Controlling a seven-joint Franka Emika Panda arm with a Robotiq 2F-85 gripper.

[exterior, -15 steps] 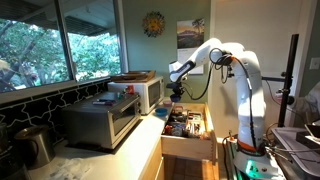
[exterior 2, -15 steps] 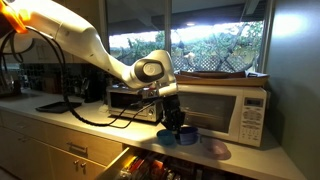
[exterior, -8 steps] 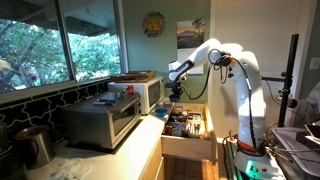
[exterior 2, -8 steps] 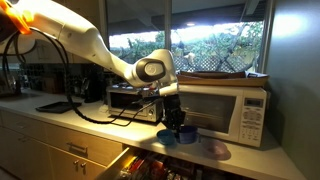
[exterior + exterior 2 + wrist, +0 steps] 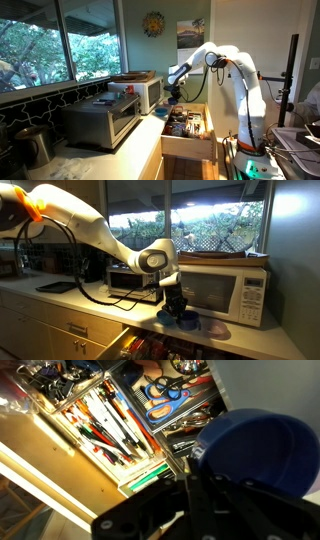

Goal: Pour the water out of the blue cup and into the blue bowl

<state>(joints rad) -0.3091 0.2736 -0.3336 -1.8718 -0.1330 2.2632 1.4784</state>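
Note:
The blue cup (image 5: 186, 321), dark royal-blue, is at my gripper (image 5: 177, 307), low over the counter in front of the microwave. The fingers reach down onto it and look shut on its rim. In the wrist view the blue cup (image 5: 258, 448) fills the right side just beyond my dark fingers (image 5: 190, 500). The blue bowl (image 5: 218, 330), a pale turquoise shallow dish, sits on the counter just beside the cup, towards the toaster oven. In an exterior view my gripper (image 5: 176, 94) hangs beside the microwave; the cup and the bowl can be made out there too.
A white microwave (image 5: 225, 288) stands right behind the cup. An open drawer (image 5: 110, 425) full of tools and scissors lies below the counter edge, also seen in an exterior view (image 5: 186, 125). A toaster oven (image 5: 100, 122) stands further along the counter.
My gripper and the blue cup have shifted a little towards the blue bowl and slightly lower. The bowl has not moved.

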